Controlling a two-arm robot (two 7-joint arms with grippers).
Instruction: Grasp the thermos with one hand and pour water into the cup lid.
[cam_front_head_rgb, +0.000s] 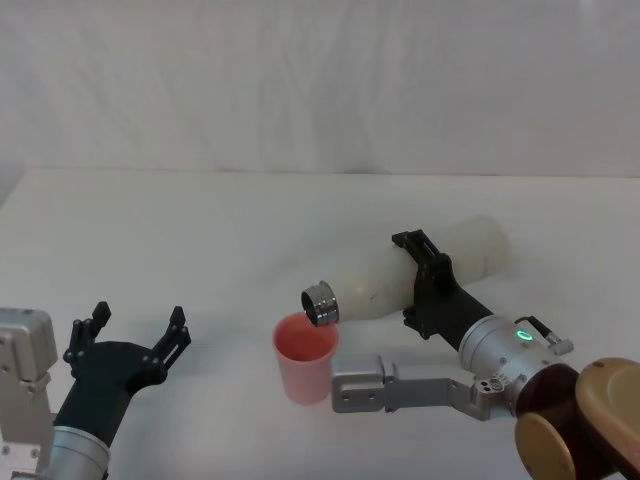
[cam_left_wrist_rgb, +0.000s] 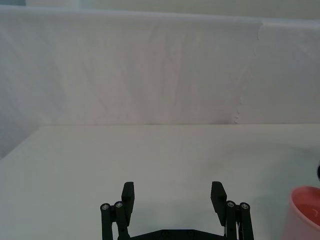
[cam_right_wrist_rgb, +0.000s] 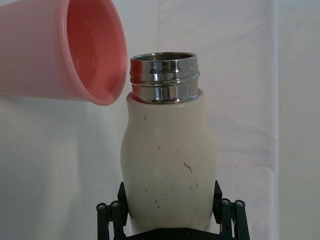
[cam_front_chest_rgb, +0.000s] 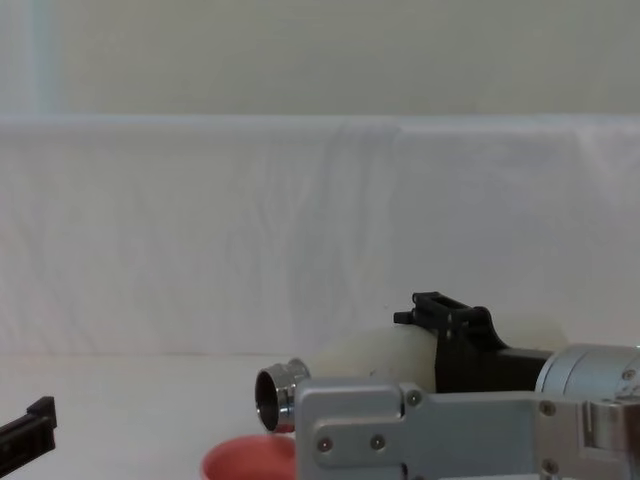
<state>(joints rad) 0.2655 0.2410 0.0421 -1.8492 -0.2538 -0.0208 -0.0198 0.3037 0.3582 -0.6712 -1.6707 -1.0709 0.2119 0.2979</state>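
so the right gripper (cam_front_head_rgb: 425, 280) is clamped around the body of the thermos (cam_front_head_rgb: 400, 278), which is tipped over nearly horizontal above the white table (cam_front_head_rgb: 200, 230). its steel neck (cam_front_head_rgb: 320, 303) hangs right over the rim of the cup lid (cam_front_head_rgb: 305, 357), which stands upright on the table. the left gripper (cam_front_head_rgb: 135, 335) sits well off to the cup lid's left, fingers spread, holding nothing.

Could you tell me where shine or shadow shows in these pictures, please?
Right wrist view: the thermos neck carries bright reflections, and its cream body looks evenly lit while the right gripper clamps it. Head view: only a faint shadow beside the cup lid; the left gripper hangs open, casting no obvious shadow.
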